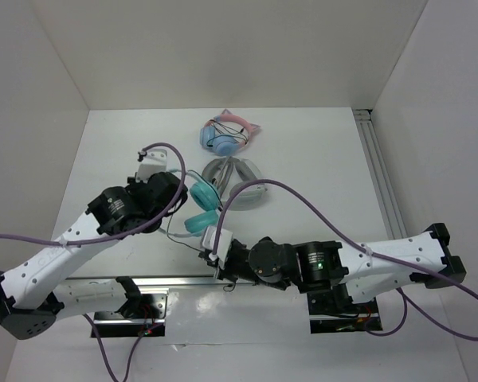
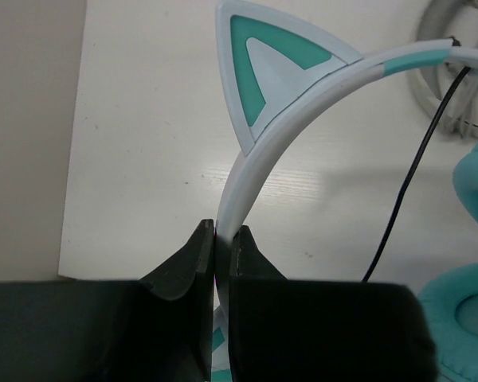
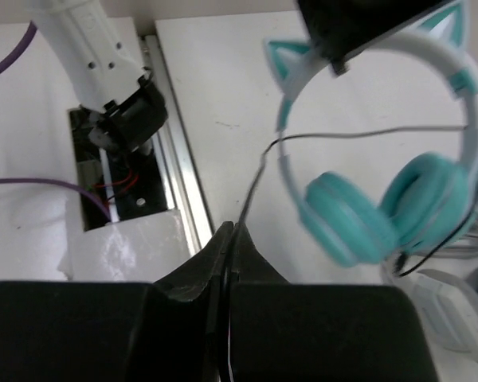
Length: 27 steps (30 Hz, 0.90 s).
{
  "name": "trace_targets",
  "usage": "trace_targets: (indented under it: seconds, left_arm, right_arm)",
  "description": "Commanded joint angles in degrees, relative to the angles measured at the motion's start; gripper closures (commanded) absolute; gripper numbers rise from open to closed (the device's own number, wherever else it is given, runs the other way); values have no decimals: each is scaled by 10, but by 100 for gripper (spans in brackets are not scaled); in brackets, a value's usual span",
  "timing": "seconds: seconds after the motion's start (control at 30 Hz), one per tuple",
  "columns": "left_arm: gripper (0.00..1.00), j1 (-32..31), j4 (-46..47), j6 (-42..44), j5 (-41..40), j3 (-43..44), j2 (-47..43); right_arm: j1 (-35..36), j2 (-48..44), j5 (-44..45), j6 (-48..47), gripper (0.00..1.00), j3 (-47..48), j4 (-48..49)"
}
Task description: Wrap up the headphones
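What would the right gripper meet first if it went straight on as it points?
The right gripper, shut on the cable, would probably reach the table first, left of the headphones; depth is unclear.

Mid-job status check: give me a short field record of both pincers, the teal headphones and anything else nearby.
left pincer: shut on the headband of the teal headphones, just below a cat ear
right pincer: shut on the black cable
cable state: loose, not yet wrapped
other items: grey-white headphones, blue-and-pink headphones, both behind the teal pair
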Motion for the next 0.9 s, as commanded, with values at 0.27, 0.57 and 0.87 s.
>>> trace_targets:
  seconds: [0.27,0.57,0.87]
  left_arm:
    - [100,-137,31,121,140,11,-13]
    - [100,-148,33,165,230,16,-83]
    - [100,-148,33,193,288,34,-95]
  right_arm:
    - [3,33,357,-120,100,64,-22]
    - [-83,13,376,-177,99,50,62]
    - [-185,-25,268,-163,89,45,55]
